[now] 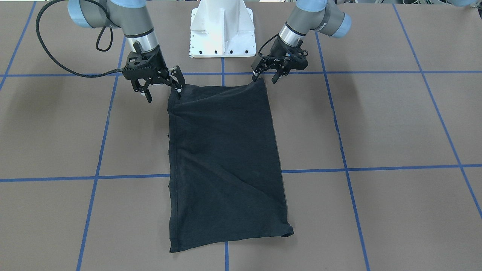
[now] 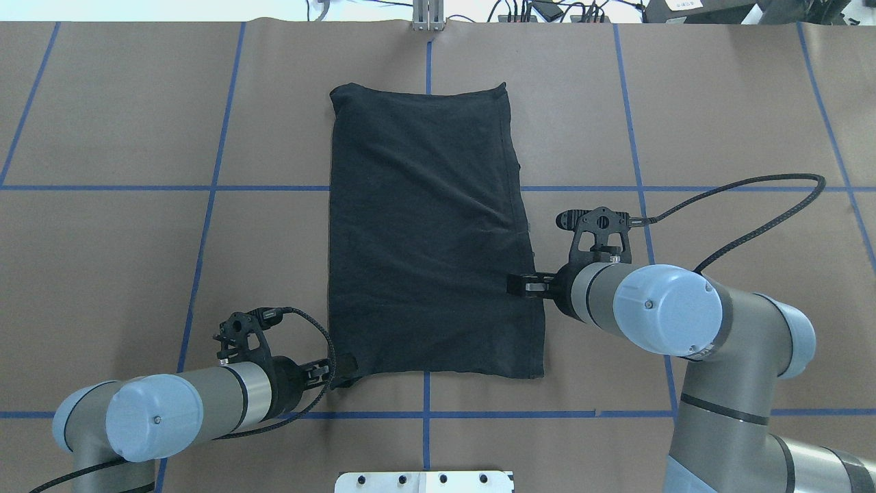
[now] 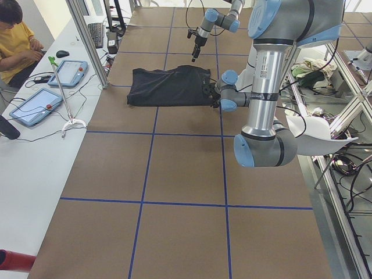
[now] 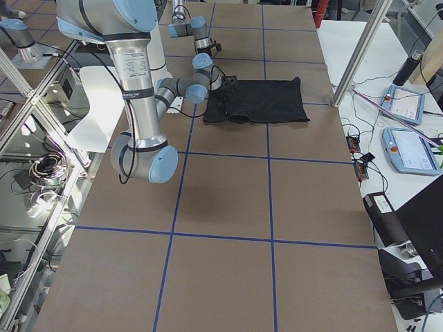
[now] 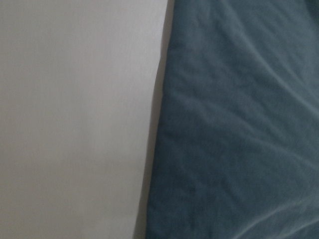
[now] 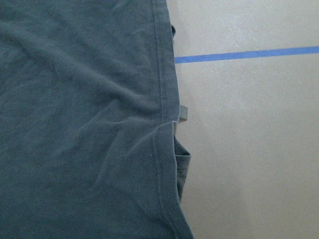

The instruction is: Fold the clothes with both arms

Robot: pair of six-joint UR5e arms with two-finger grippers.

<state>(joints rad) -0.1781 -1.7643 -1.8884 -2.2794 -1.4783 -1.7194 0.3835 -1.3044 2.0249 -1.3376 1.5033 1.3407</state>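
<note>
The black T-shirt (image 1: pixel 226 158) lies flat on the brown table, folded into a long rectangle with the plain side up; the logo is hidden. It also shows in the overhead view (image 2: pixel 424 233). My left gripper (image 1: pixel 264 79) is open at the shirt's near corner on my left side, and in the overhead view it (image 2: pixel 340 366) touches that corner. My right gripper (image 1: pixel 164 96) is open, hovering above the shirt's long side edge, short of the other near corner. The left wrist view shows the shirt's edge (image 5: pixel 239 124), blurred. The right wrist view shows its hem (image 6: pixel 164 99).
The white base pedestal (image 1: pixel 222 30) stands just behind the shirt's near end. Blue tape lines (image 1: pixel 376 167) grid the brown table. A side table with tablets (image 3: pixel 67 72) and a seated operator (image 3: pixel 17 46) lies beyond the shirt's far end, behind an aluminium post (image 3: pixel 87 40).
</note>
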